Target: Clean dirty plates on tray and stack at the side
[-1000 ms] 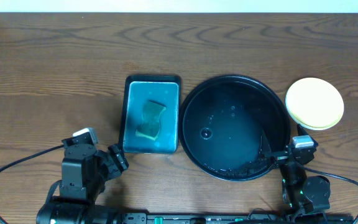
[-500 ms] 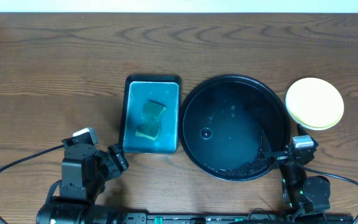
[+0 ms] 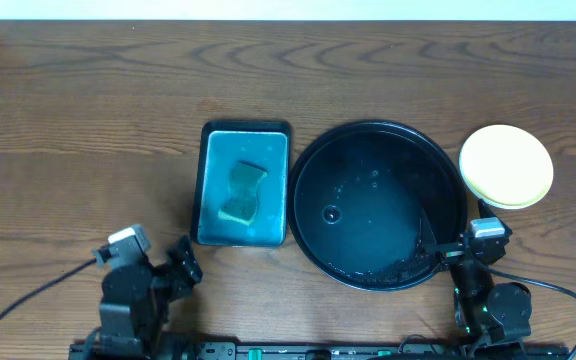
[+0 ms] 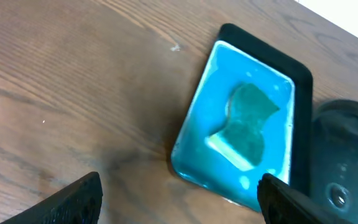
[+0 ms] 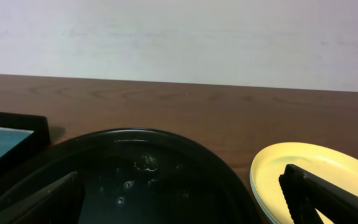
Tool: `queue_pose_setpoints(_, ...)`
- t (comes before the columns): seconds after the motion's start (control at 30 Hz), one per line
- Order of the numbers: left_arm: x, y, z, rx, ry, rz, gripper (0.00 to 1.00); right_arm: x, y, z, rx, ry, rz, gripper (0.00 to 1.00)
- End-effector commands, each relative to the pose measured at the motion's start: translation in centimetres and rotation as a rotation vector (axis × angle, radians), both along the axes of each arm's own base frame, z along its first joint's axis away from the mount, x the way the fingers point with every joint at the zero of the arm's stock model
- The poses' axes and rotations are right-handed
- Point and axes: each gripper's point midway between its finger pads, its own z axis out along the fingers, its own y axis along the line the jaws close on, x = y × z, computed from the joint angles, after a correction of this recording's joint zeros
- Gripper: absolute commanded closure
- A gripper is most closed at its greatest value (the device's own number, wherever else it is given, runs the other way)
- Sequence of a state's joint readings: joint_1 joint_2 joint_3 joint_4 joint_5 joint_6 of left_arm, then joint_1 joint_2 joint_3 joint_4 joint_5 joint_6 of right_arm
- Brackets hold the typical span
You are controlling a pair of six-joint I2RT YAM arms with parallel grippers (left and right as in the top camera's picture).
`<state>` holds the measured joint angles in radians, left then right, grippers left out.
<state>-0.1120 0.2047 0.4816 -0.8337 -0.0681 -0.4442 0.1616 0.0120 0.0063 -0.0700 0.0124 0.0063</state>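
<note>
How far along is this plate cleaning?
Looks done: the large round black tray holds only water drops; the pale round plastic plates sit stacked beside it, yellow on top. In hand: nothing; left claw and right claw open, green sponge in its teal rectangular dish. Left: nothing visible.

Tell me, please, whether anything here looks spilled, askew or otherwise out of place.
Nothing stands out. The black tray holds only a few wet drops, the plates sit stacked beside its right rim, yellow one on top, and the sponge lies inside the teal dish.

The left wrist view's edge cuts off the tray (image 4: 352,146).
</note>
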Motion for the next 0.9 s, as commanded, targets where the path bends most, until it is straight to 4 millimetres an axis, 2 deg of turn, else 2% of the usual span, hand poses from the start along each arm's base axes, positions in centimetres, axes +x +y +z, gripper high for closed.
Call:
queue_pose_setpoints(0.0,0.2,0.9,-1.2,0.024,-0.053,0.037,0.19,-0.1,0.2,0.0,-0.015,-0.003,0.009,0.01)
queue_pose_setpoints(0.1,1.0,1.0,-1.4,0.044,-0.128,0.032,0.19,-0.1,0.2,0.0,-0.015,-0.003,0.009,0.01)
queue_pose_setpoints(0.23,2.6,1.0,-0.7,0.087,-0.233,0.009,0.20,-0.1,0.2,0.0,-0.015,-0.003,0.010,0.01)
queue_pose_setpoints(0.47,5.3,-0.7,2.8,0.269,-0.473,-0.154,0.19,-0.1,0.2,0.0,-0.015,-0.003,0.009,0.01)
queue_pose_setpoints(0.57,6.1,-1.3,3.7,0.362,-0.562,-0.208,0.20,-0.1,0.2,0.0,-0.015,-0.003,0.009,0.01)
queue_pose_setpoints(0.7,6.5,-1.3,2.8,0.391,-0.581,-0.214,0.20,-0.1,0.2,0.0,-0.015,-0.003,0.009,0.01)
queue_pose_setpoints(0.87,6.6,-1.3,-0.4,0.386,-0.495,-0.232,0.20,-0.1,0.2,0.0,-0.015,-0.003,0.009,0.01)
